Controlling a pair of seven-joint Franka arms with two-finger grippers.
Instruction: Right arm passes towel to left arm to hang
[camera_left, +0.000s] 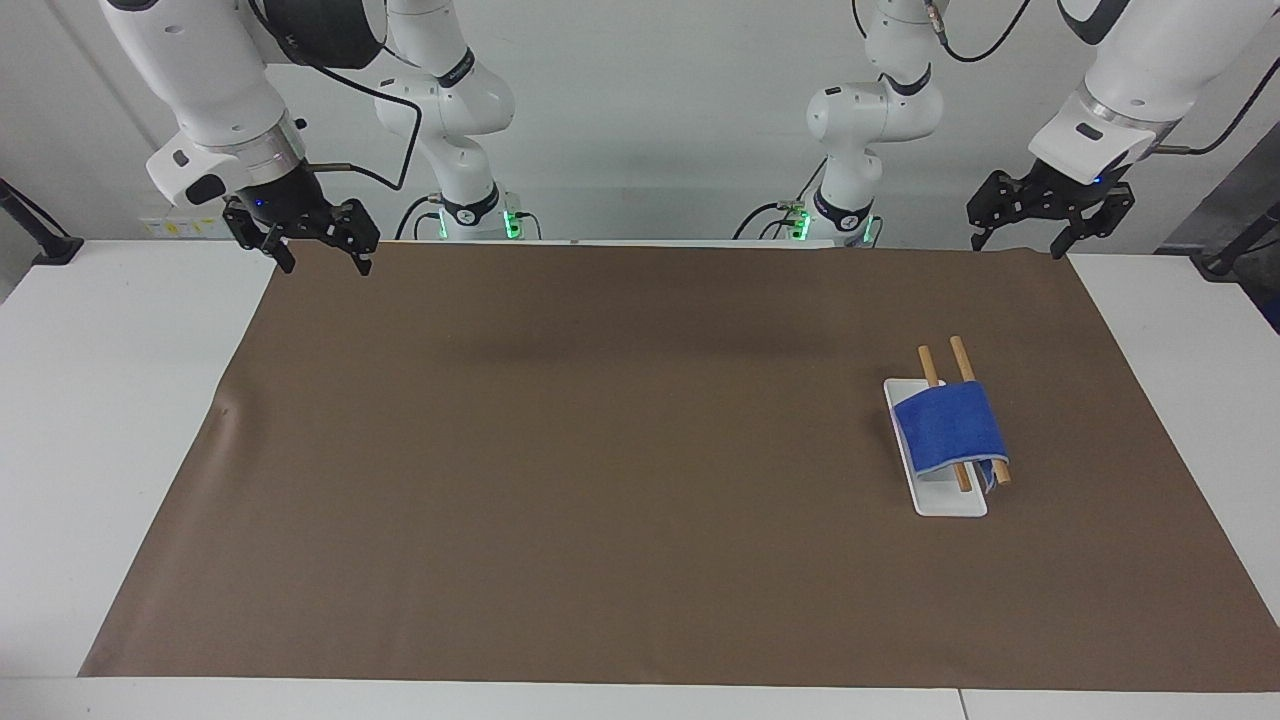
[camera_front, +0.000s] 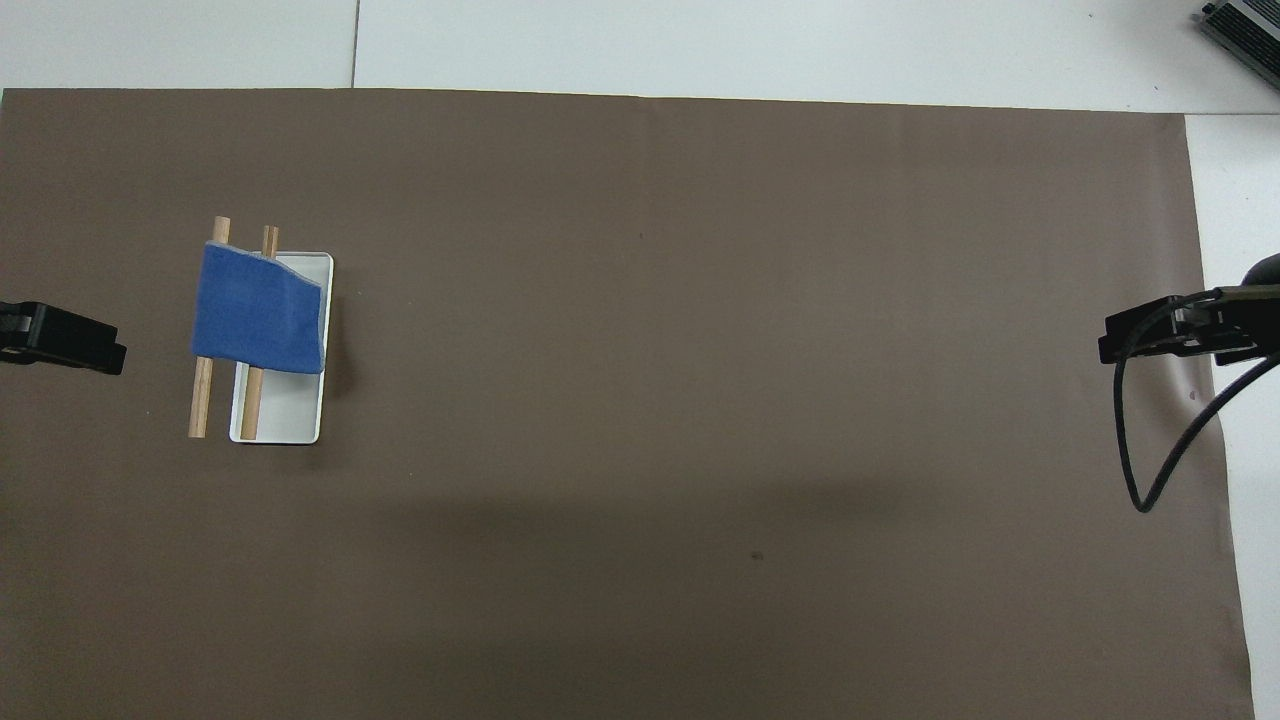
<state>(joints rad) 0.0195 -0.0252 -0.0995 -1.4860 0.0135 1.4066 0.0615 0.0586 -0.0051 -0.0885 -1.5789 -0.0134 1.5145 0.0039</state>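
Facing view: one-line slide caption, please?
Blue towel draped over two wooden rods on a white tray; both hands open, raised and apart.

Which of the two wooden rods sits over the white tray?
The rod toward the table's middle runs above the white tray. The other rod hangs over the brown mat. The towel drapes across both.

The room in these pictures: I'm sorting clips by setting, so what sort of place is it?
Probably a robot lab: four white arms bolted at a white table, a brown mat spread on it, and a blue towel draped over a small rack.
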